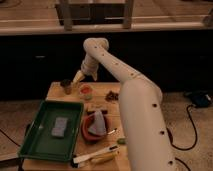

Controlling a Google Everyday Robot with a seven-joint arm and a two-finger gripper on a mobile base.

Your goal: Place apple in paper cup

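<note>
The paper cup (86, 92) is short and pale and stands at the back of the wooden table (102, 89). The apple (86, 90) shows as a small orange-red round shape inside the cup's rim. My gripper (78, 77) hangs from the white arm (125, 80) just above and to the left of the paper cup, between it and a darker brown cup (66, 86). Nothing shows held in the gripper.
A green tray (35, 137) with a grey sponge (60, 126) fills the table's left front. A red-brown bowl (89, 131) with a grey cloth stands mid-table. A dark item (112, 95) lies back right. A white-handled tool (95, 155) lies at the front edge.
</note>
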